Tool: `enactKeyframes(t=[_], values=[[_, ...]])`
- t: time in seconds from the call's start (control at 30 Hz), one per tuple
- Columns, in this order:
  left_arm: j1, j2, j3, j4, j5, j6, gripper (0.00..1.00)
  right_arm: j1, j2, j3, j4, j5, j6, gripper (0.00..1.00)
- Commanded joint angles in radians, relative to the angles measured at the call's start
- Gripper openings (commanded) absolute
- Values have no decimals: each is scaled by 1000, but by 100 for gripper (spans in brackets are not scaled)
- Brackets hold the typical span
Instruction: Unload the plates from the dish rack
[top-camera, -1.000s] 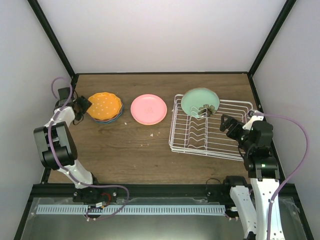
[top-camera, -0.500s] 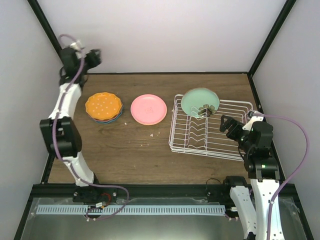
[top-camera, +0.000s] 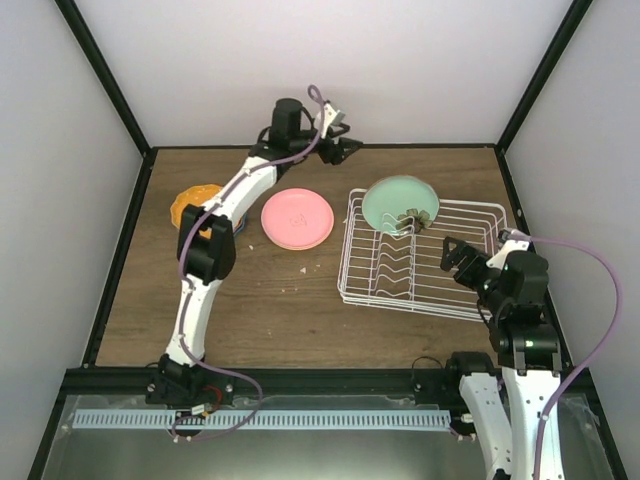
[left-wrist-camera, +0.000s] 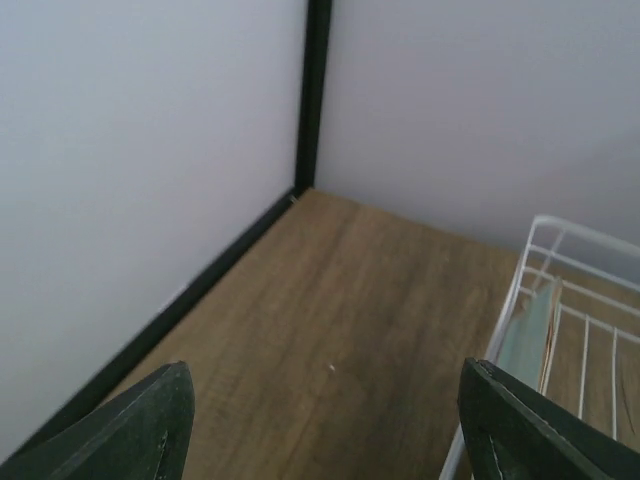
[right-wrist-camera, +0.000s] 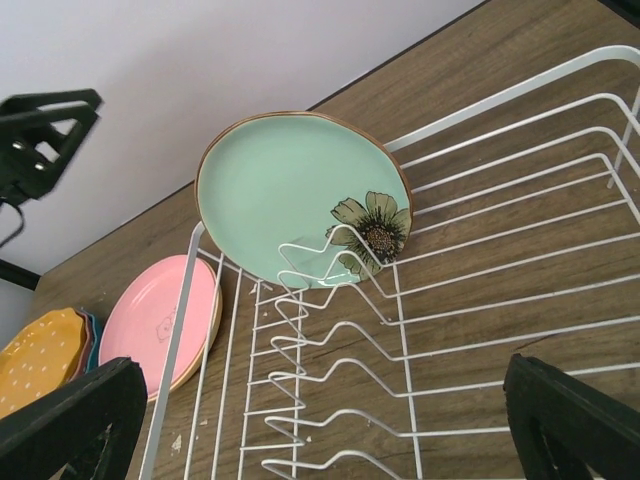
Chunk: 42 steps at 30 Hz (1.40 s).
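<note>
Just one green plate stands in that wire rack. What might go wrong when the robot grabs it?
1. The green plate leans between the rack's upright wires; lifted at an angle, it may catch and drag the rack.
2. Both pincers, left and right, are open and near the rack, so the arms might bump if both reach in.
3. The pink plate lies close beside the rack and may get knocked.

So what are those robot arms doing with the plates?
The robot is emptying the dish rack. Only the mint green plate stands in it. The pink plate and the orange-topped stack lie on the table. Both have open, empty fingers: the left gripper is near the far wall, the right gripper beside the rack.
</note>
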Motion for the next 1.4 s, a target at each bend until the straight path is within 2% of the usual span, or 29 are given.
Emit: enactKeyframes(t=[0.0, 0.23, 1.0, 1.23, 1.37], values=[[-33, 41, 47, -57, 96, 160, 74, 9, -37, 50, -67, 28, 10, 100], [-96, 68, 45, -99, 116, 257, 73, 9, -33, 65, -84, 44, 1, 100], [-170, 127, 36, -152, 146, 322, 72, 9, 15, 69, -66, 54, -40, 100], [-189, 146, 35, -165, 141, 330, 64, 9, 11, 74, -79, 61, -45, 100], [-200, 149, 28, -172, 125, 335, 51, 9, 3, 77, -93, 69, -47, 100]])
